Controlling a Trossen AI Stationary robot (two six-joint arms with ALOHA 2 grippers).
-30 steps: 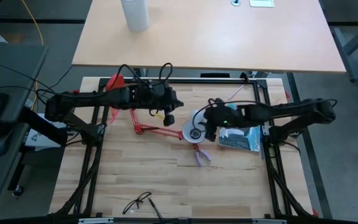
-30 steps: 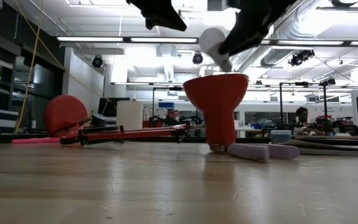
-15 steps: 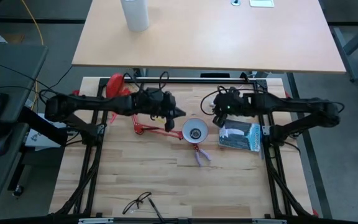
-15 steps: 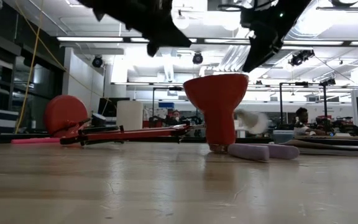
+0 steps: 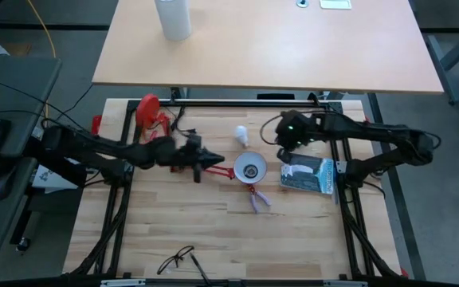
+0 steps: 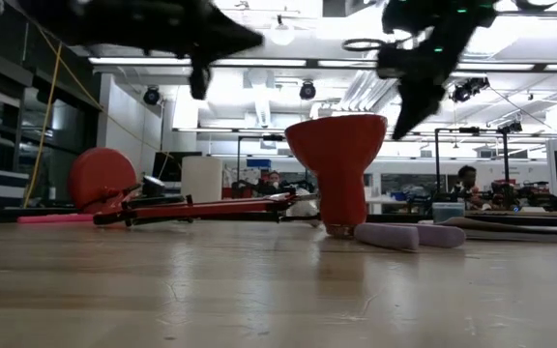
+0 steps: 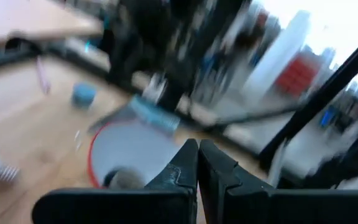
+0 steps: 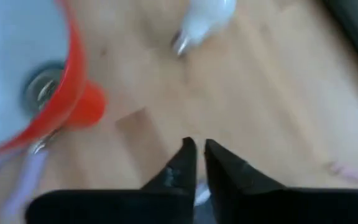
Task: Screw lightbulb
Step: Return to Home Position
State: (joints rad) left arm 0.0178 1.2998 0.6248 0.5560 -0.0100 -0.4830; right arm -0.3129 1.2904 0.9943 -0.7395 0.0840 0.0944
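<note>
The lightbulb [image 5: 241, 134], small and white, lies on its side on the wooden table just beyond the red lamp's shade [image 5: 249, 168]; in the right wrist view the lightbulb [image 8: 204, 15] shows its screw base. The shade [image 6: 337, 155] stands on its narrow end, mouth up. My left gripper [image 5: 215, 162] is shut, level, pointing at the shade from its left, well above the table [image 6: 255, 41]. My right gripper [image 5: 280, 142] hangs slanting down, right of the bulb, its fingers [image 8: 188, 158] nearly together with nothing between them.
The lamp's red arm [image 5: 202, 167] and round base [image 5: 147, 108] lie left of the shade. Purple-handled pliers [image 5: 259, 199] lie just in front of the shade, and a blue packet [image 5: 309, 175] lies to its right. Glasses [image 5: 178, 259] sit at the near edge. A white cylinder [image 5: 174, 17] stands on the far table.
My right gripper has let go of the lightbulb, which it held above the shade's mouth; the bulb has fallen and now lies on the table beyond the shade. That gripper has drawn back toward the table's right and far side. My left gripper has sunk, rolled and pulled toward the table's near edge.
</note>
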